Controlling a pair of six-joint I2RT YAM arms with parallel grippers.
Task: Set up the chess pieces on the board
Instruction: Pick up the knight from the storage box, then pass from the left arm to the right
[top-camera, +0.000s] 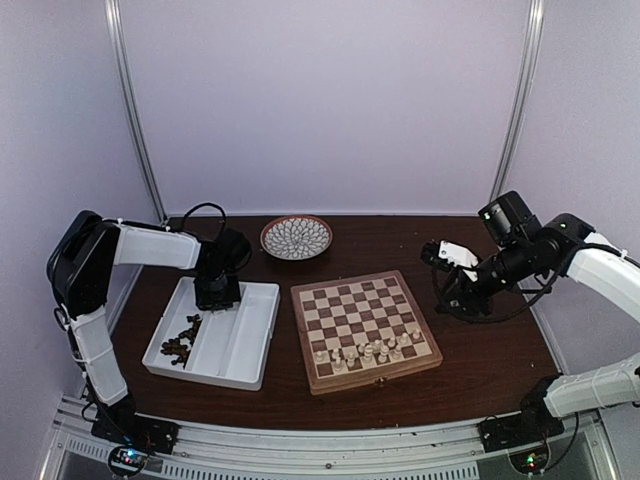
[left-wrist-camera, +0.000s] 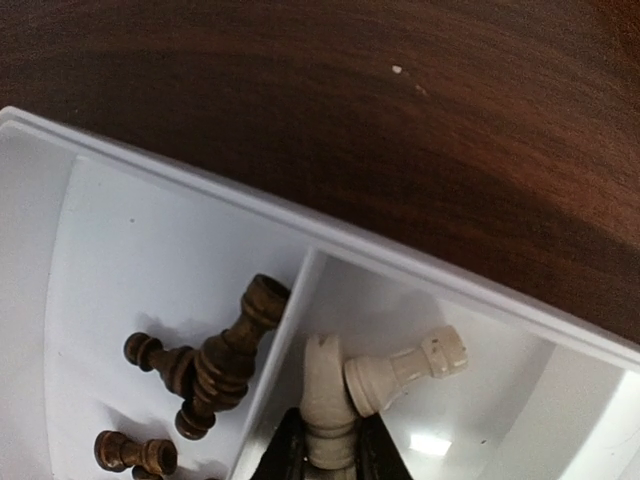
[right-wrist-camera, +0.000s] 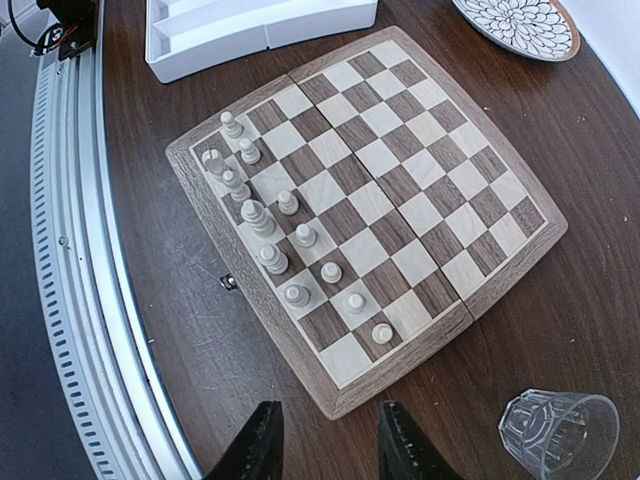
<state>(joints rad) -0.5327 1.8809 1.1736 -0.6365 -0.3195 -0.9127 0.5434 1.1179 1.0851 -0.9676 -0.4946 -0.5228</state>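
Left arm (top-camera: 150, 245) is folded in over the white tray (top-camera: 250, 345), wrist pointing straight down, left gripper (left-wrist-camera: 330, 452) low in the tray's far end. Its fingers (left-wrist-camera: 290, 455) are pressed onto the base of one cream piece (left-wrist-camera: 325, 395), one on each side, only the tips in frame. Right arm (top-camera: 590, 260) is raised off to the right of the board (top-camera: 360, 300), forearm angled in toward it. The right gripper (right-wrist-camera: 330, 445) hangs above the table (top-camera: 480, 350) just off the board's edge, jaws spread, nothing between them. One board, lying flat mid-table between the arms, far rows bare. One tray, three compartments, left of the board and apart from it. One round patterned plate (top-camera: 296, 237) behind them, cut off in the right wrist view. One clear glass (right-wrist-camera: 560, 435) stands on the table near a board corner; I can't make it out from the top camera. Cream pieces on the board (right-wrist-camera: 271, 258): I count twelve, upright in the two rows nearest the arm bases. Two cream pieces are in the tray: the pinched one and a second cream piece (left-wrist-camera: 405, 368) lying on its side against it. Dark pieces (top-camera: 180, 345) are piled in another of the tray's compartments. At least four show, but they overlap and are cut off at the wrist frame edge, so no exact count.
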